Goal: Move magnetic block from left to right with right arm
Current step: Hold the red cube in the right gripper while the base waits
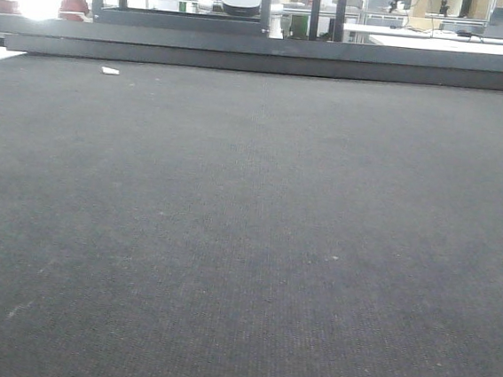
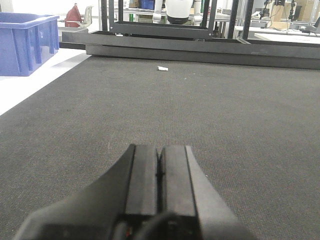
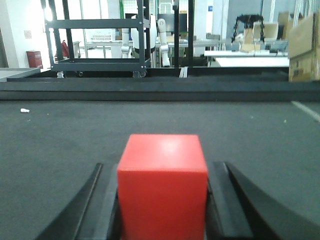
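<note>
Front cam is sitting low, facing straight across the surface (image 1: 246,241) to the far rail (image 1: 273,61). Left wrist cam is looking forward over the left gripper (image 2: 159,167), right one over the right gripper (image 3: 162,167), magnetic block (image 3: 162,185) filling its foreground. All three are sharing the white scrap (image 1: 109,71) and rail.

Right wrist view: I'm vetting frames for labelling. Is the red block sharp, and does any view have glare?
Right wrist view: the magnetic block is slightly soft, with a pale sheen on its top face. Front-facing view: the top left corner blows out white. Left wrist view: the left gripper looks soft close to the lens.
</note>
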Controlling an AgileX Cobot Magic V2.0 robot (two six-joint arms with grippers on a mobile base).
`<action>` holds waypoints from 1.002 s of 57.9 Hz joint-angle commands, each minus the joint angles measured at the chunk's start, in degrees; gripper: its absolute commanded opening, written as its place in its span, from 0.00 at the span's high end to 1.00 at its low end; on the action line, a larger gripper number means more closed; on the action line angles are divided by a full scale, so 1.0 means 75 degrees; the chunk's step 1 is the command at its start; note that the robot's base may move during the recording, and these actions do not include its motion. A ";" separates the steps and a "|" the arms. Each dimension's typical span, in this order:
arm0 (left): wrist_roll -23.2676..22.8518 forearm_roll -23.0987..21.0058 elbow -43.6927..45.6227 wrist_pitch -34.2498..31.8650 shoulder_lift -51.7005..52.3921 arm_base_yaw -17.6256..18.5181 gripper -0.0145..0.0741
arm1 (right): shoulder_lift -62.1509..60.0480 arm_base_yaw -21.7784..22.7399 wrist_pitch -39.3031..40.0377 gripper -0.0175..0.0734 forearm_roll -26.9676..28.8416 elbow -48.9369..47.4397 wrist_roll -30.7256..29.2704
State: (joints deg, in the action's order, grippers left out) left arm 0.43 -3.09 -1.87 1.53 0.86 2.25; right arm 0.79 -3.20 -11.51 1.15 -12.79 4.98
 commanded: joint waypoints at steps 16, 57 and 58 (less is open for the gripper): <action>-0.0057 -0.0020 -0.0069 -0.0638 0.0068 0.0027 0.98 | 0.0096 0.0062 0.0820 0.52 -0.0153 -0.0148 0.0210; -0.0057 -0.0020 -0.0069 -0.0638 0.0068 0.0027 0.98 | 0.0096 0.0062 0.0837 0.52 -0.0929 -0.0148 -0.0312; -0.0057 -0.0020 -0.0069 -0.0638 0.0068 0.0027 0.98 | 0.0096 0.0062 0.0837 0.52 -0.0929 -0.0148 -0.0312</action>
State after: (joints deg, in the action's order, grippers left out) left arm 0.43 -3.09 -1.87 1.53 0.86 2.25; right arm 0.79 -3.20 -10.87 -4.93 -12.26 3.29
